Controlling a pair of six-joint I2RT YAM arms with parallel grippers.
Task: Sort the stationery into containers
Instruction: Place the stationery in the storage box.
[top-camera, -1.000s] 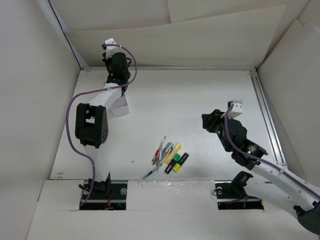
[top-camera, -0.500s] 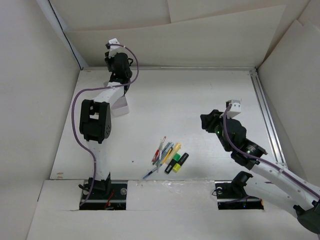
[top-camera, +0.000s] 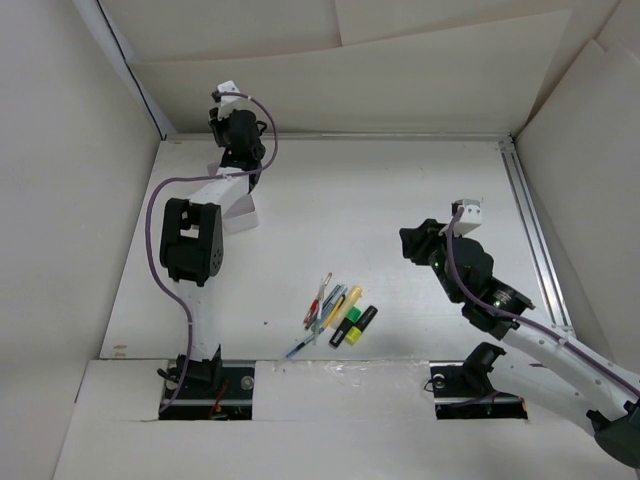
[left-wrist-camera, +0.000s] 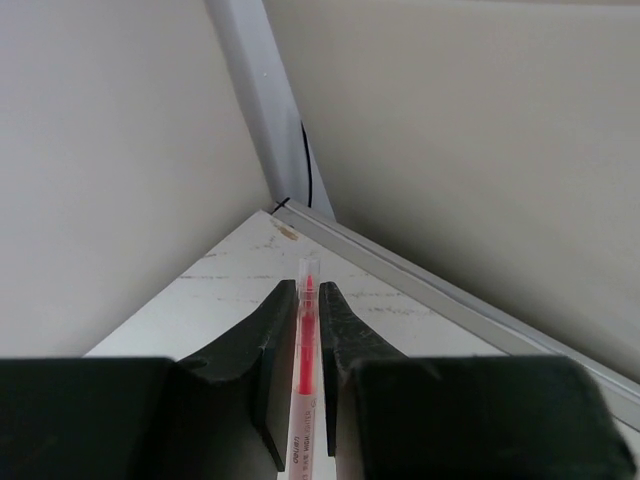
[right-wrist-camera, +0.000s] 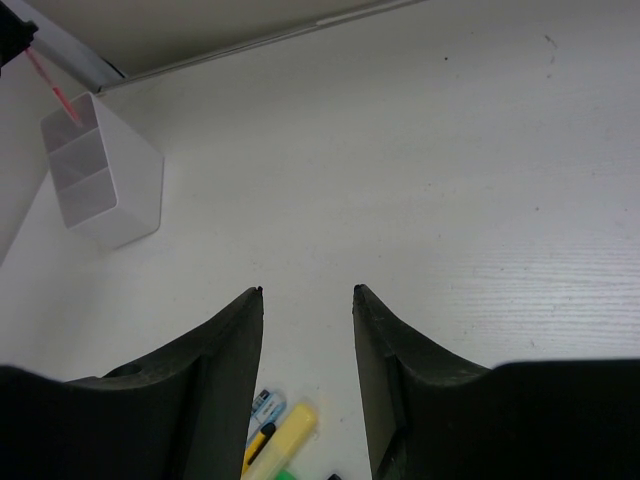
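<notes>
My left gripper is shut on a thin red pen, held upright at the back left corner. In the right wrist view the red pen hangs with its tip just over the far compartment of the white three-compartment box. The remaining pens and the yellow and green highlighters lie in a pile near the front middle. My right gripper is open and empty, above the table right of the pile. A yellow highlighter and a blue pen show below it.
White walls close in the table on the left, back and right. A metal rail runs along the right side, and another runs along the back wall's foot. The left arm's purple cable loops beside the box.
My left arm has drawn in and its gripper has shifted slightly right and back over the box, still holding the red pen. My right gripper has edged a little left.
</notes>
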